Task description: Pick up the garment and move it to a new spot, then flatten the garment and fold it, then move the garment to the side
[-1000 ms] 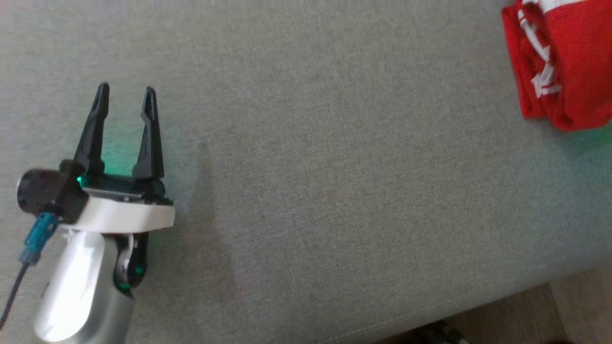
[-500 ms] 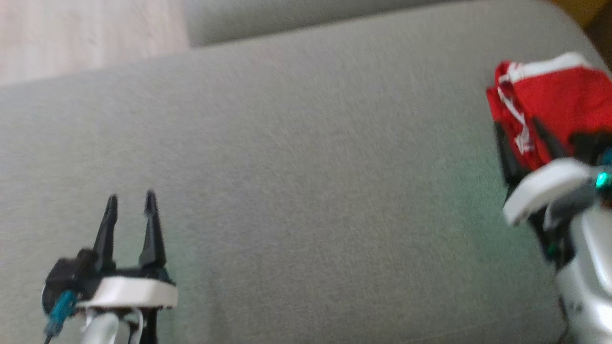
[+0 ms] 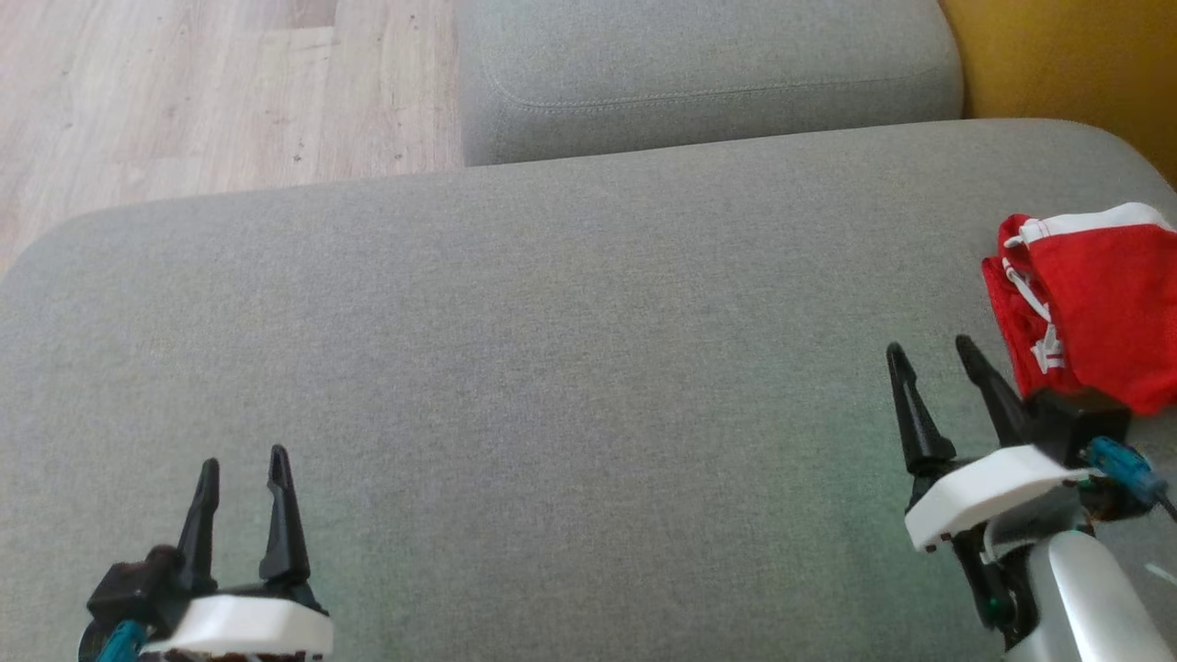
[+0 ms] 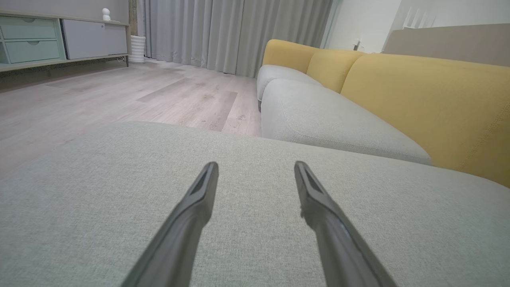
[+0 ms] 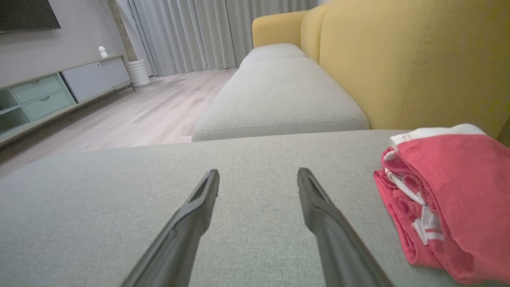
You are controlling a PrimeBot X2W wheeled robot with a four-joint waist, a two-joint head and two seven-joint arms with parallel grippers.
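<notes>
As the right claw (image 3: 927,347) gapes, the red garment (image 3: 1099,303) lies folded nearby.

Support surface: a broad grey woven-fabric seat cushion (image 3: 570,368) with rounded corners, its top flat and smooth across the middle and left; a folded red fabric garment (image 3: 1103,303) lies directly on it at the far right, near the rear right corner, resting as a compact stack of layers; a white band runs along the garment's far edge, and white cords (image 3: 1045,352) hang over its left side, which faces the rest of the cushion; a second grey fabric cushion (image 3: 708,74) adjoins the rear edge, with a narrow seam between the two; a pale wood-plank floor (image 3: 184,92) lies beyond the left rear edge.
</notes>
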